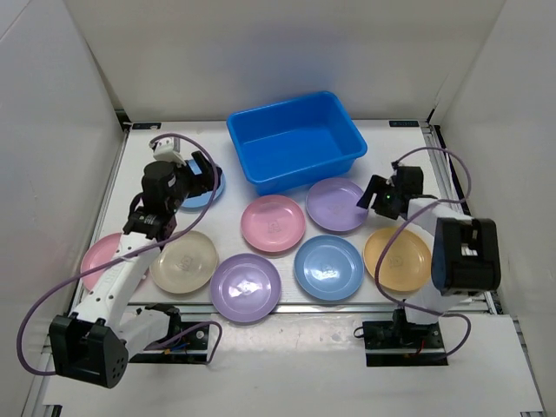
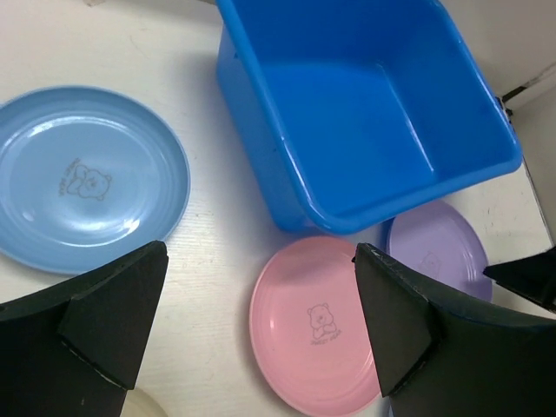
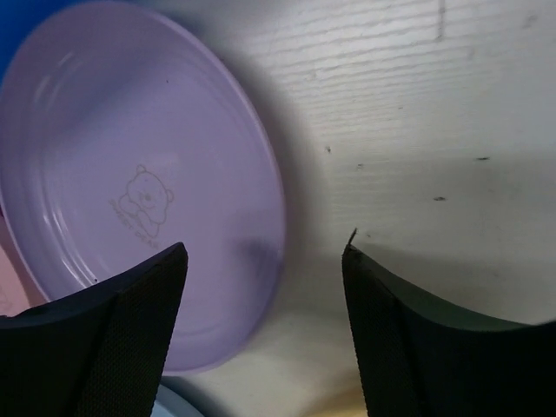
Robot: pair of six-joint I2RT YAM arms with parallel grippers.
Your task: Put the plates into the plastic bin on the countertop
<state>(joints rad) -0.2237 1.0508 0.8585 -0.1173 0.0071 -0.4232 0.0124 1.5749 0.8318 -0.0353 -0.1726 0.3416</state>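
The blue plastic bin (image 1: pixel 295 139) stands empty at the back centre of the white countertop (image 1: pixel 382 143); it also shows in the left wrist view (image 2: pixel 365 104). Several plates lie flat in front of it: pink (image 1: pixel 273 222), purple (image 1: pixel 337 205), blue (image 1: pixel 328 268), orange (image 1: pixel 397 258), purple (image 1: pixel 246 287), cream (image 1: pixel 184 261), pink (image 1: pixel 104 256) and a blue one (image 1: pixel 211 189) left of the bin. My left gripper (image 1: pixel 204 174) is open and empty above that blue plate (image 2: pixel 87 178). My right gripper (image 1: pixel 375 195) is open and empty, low over the right rim of the purple plate (image 3: pixel 130 182).
White walls enclose the table on three sides. Metal rails (image 1: pixel 439 165) run along its edges. The left wrist view shows the pink plate (image 2: pixel 317 326) and the purple plate (image 2: pixel 439 252) close to the bin's front wall.
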